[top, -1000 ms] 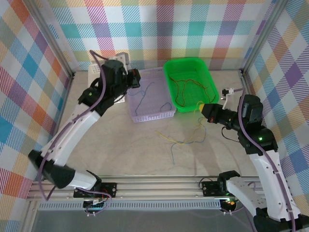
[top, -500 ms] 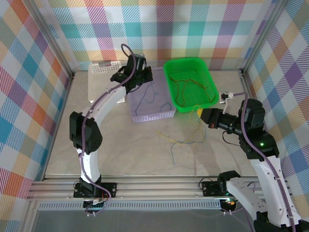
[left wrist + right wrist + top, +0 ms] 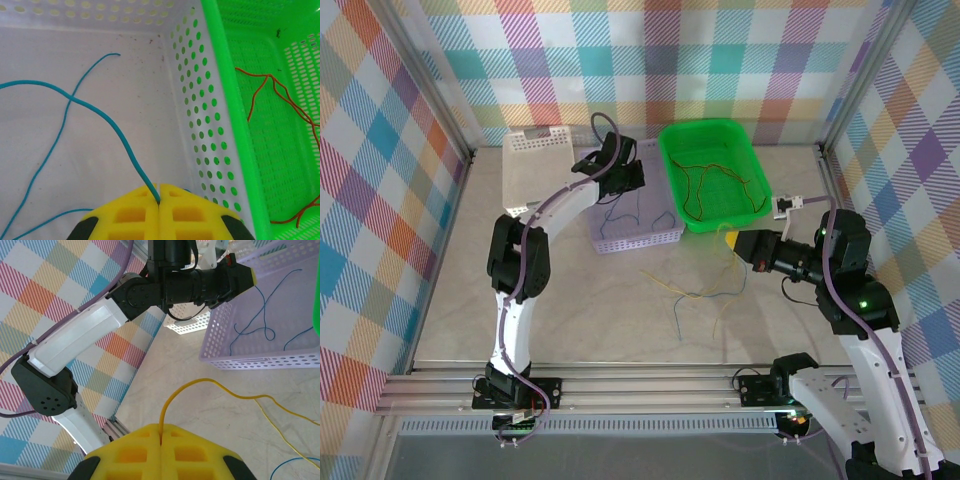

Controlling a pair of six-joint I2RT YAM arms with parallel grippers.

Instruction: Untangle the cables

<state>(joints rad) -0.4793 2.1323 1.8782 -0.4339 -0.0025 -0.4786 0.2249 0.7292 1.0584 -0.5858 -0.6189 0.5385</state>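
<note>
The left pincer (image 3: pixel 159 201) is clamped on a blue cable (image 3: pixel 105 117), its two yellow fingers pressed together with the wire coming out of the seam between them. Ahead of this pincer the cable runs up and to the left over the floor of the lavender basket (image 3: pixel 192 125), crossing a second blue strand there. To the pincer's right, just past the perforated wall, the green basket (image 3: pixel 235 100) stands against the lavender one, with a red-orange cable (image 3: pixel 260 92) lying inside it. The right pincer (image 3: pixel 161 434) is also clamped, on a yellow cable (image 3: pixel 200 382). That cable rises from the seam, arches over and trails away to the pincer's right across the surface (image 3: pixel 200 410). In the overhead view, loose cables (image 3: pixel 705 292), yellow and blue-grey, lie on the surface near the right pincer's tip, on the side toward the arms' bases.
</note>
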